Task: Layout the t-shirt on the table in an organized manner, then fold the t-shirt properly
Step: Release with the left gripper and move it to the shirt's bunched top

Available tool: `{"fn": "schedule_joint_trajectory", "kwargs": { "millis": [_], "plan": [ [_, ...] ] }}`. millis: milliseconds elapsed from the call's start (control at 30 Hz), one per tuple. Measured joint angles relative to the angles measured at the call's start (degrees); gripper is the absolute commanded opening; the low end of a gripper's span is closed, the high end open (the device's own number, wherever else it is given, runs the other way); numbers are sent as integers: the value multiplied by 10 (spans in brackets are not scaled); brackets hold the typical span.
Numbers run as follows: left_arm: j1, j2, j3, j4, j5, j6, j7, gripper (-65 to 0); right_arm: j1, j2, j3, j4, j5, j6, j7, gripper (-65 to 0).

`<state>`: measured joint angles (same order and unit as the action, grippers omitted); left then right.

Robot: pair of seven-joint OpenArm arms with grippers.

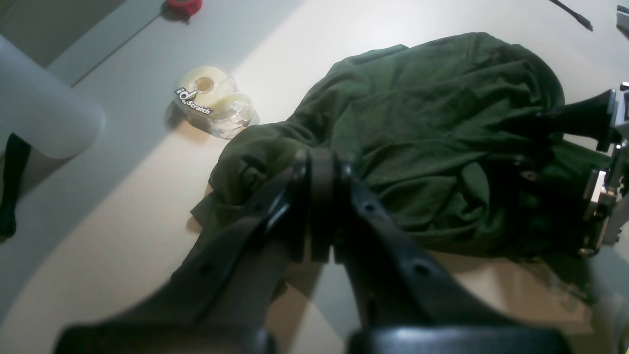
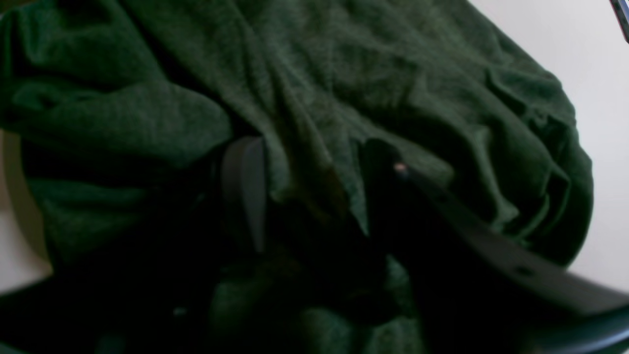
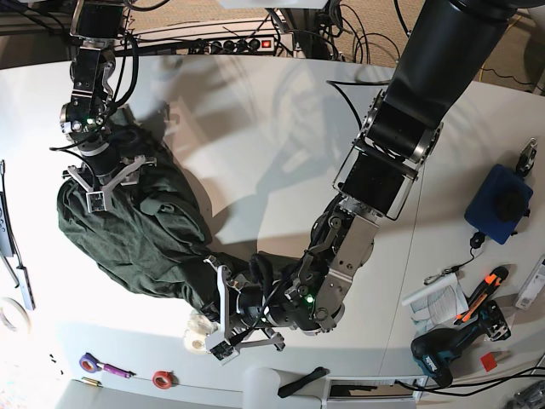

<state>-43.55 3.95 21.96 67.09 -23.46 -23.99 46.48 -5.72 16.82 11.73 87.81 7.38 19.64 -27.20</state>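
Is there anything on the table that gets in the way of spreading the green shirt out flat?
Maybe. A clear tape dispenser sits on the table right beside the crumpled t-shirt, near the left gripper. Spread that way, the cloth would likely cover it. The far side looks bare.

Left gripper (image 1: 317, 169) fingers closed; right gripper (image 2: 314, 196) fingers apart.
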Motion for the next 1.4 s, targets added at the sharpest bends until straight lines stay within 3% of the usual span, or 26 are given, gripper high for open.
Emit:
{"fn": "schedule_joint_trajectory", "kwargs": {
  "millis": [100,167,233,467,533,633,800,833,867,933,967,1033,1133,1200,1300,1400],
  "plan": [
    [0,0,0,0,0,0,0,-650,0,0,0,0,-2,0,0,-593],
    [0,0,0,0,0,0,0,-650,5,1,0,0,-24,2,12,-650],
    [0,0,0,0,-1,0,1,-650,25,7,0,0,-55,3,15,-650],
    [0,-1,0,0,0,0,1,-650,131,44,2,0,-61,-3,19,-650],
    [0,-3,0,0,0,0,1,-650,152,49,0,0,-86,2,16,-650],
    [6,-5,0,0,0,0,2,-650,189,63,0,0,-124,-30,18,-650],
    [41,-5,0,0,0,-1,2,-650,220,99,1,0,-136,-83,17,-650],
    [47,-5,0,0,2,-16,2,-575,222,103,1,0,-135,-83,17,-650],
    [52,-5,0,0,1,-31,6,-451,223,107,1,0,-135,-82,17,-650],
    [62,-5,0,0,-2,-28,26,-241,223,109,1,0,-136,-81,16,-650],
    [66,-5,0,0,-2,-17,40,-206,222,110,1,0,-136,-81,13,-650],
    [72,-5,0,0,-1,-3,79,-212,222,112,1,0,-154,-81,10,-650],
    [73,-7,-1,1,-66,-29,132,-234,223,124,1,-2,-165,-82,11,-650],
    [73,-8,-1,8,-146,-46,172,-241,223,129,1,-9,-165,-83,11,-650],
    [80,-2,-1,22,-285,-101,226,-270,223,129,1,-28,-165,-82,12,-650],
    [116,13,-3,28,-323,-148,241,-347,223,129,1,-57,-164,-83,13,-650]
  ]
}}
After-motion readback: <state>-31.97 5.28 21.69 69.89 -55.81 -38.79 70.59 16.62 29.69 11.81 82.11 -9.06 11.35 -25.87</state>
